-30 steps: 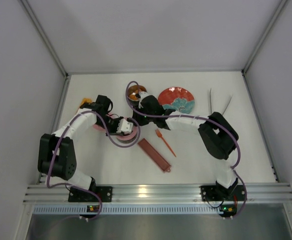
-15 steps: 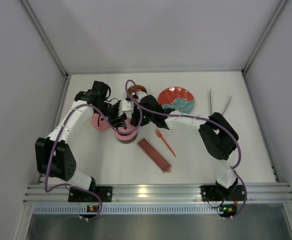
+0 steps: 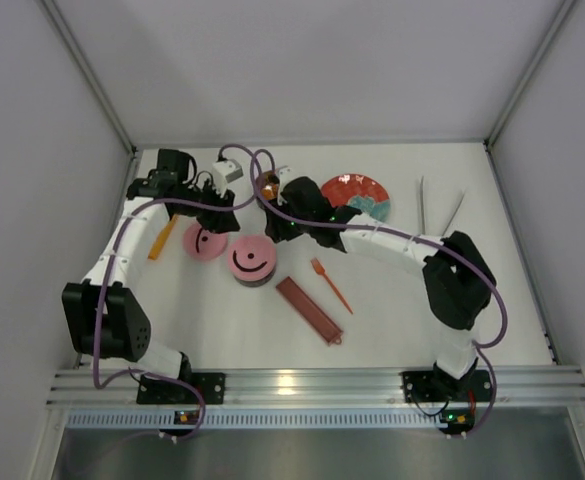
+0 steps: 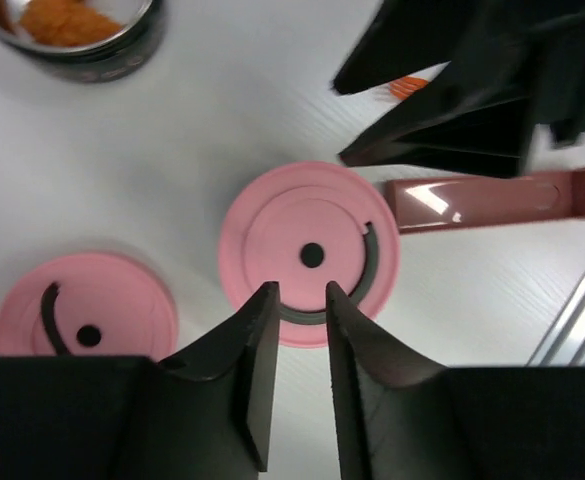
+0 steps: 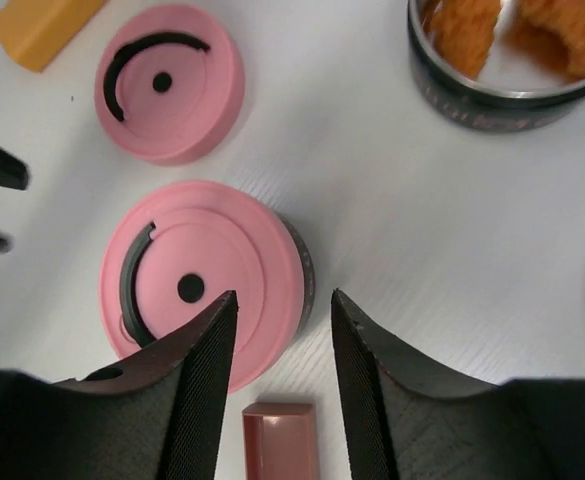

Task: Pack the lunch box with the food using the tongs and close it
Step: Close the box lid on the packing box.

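You are working around the lidded tin (image 5: 200,280), which is standing closed. The left gripper (image 4: 299,288) is hovering directly over it with its fingers only narrowly parted and nothing between them. The right gripper (image 5: 282,295) is hanging at its edge, fingers wider apart and also empty. The loose pink lid (image 5: 169,80) is lying flat just beside this tin on the left arm's side, with its black curved handle (image 5: 147,45) facing up on the half turned away from the tin. Being round, the lid is offering no long axis. Judged light, stiff and smooth, it is likely to slide, so you are best pinching the handle or the rim. The open tin (image 5: 502,95), holding fried chunks (image 5: 462,25), is sitting near, beyond the lidded tin. The tongs (image 3: 424,200) are lying well apart to the right past the plate (image 3: 357,190), their long axis running near-to-far and the V opening towards the far wall.
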Available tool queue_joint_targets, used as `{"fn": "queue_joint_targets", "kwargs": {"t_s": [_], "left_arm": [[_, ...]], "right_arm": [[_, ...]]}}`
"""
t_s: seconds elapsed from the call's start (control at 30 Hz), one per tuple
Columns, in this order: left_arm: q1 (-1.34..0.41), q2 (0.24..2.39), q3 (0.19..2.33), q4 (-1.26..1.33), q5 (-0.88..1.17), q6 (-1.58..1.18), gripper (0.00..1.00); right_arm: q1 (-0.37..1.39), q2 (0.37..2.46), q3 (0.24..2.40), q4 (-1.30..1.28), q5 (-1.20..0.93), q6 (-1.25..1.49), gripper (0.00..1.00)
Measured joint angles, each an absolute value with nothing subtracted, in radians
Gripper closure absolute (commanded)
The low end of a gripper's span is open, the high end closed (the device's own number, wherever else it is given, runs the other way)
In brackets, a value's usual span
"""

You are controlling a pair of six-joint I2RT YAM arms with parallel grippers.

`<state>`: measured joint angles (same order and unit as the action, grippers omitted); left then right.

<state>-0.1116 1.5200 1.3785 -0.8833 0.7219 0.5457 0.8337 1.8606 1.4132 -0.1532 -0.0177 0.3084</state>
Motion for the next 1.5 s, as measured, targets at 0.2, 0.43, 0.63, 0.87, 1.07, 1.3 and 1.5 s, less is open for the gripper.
{"fn": "queue_joint_targets", "kwargs": {"t_s": [0.2,0.43,0.63,0.87,1.07,1.3,1.5], "left_arm": [[-0.040,1.509,1.366,-0.766,0.613,0.350,0.76],[0.028,1.487,1.285,-0.694,0.557,0.250,0.75],[0.023,1.481,1.179,-0.646,0.527,0.225,0.75],[0.009,1.481,1.095,-0.607,0.526,0.201,0.74],[-0.046,1.481,1.075,-0.555,0.530,0.172,0.72],[-0.054,1.505,1.075,-0.512,0.475,0.175,0.71],[-0.064,1.536,1.045,-0.490,0.458,0.183,0.64]], "right_arm": [[0.839,1.813,1.533,-0.178,0.026,0.277,0.83],[0.860,1.781,1.529,-0.150,-0.023,0.319,1.00],[0.867,1.951,1.418,-0.129,-0.120,0.383,1.00],[0.875,2.004,1.438,-0.078,-0.148,0.409,1.00],[0.875,1.998,1.502,-0.198,-0.098,0.367,1.00],[0.875,1.932,1.554,-0.249,-0.019,0.350,0.71],[0.875,1.919,1.551,-0.258,0.023,0.377,0.61]]}}
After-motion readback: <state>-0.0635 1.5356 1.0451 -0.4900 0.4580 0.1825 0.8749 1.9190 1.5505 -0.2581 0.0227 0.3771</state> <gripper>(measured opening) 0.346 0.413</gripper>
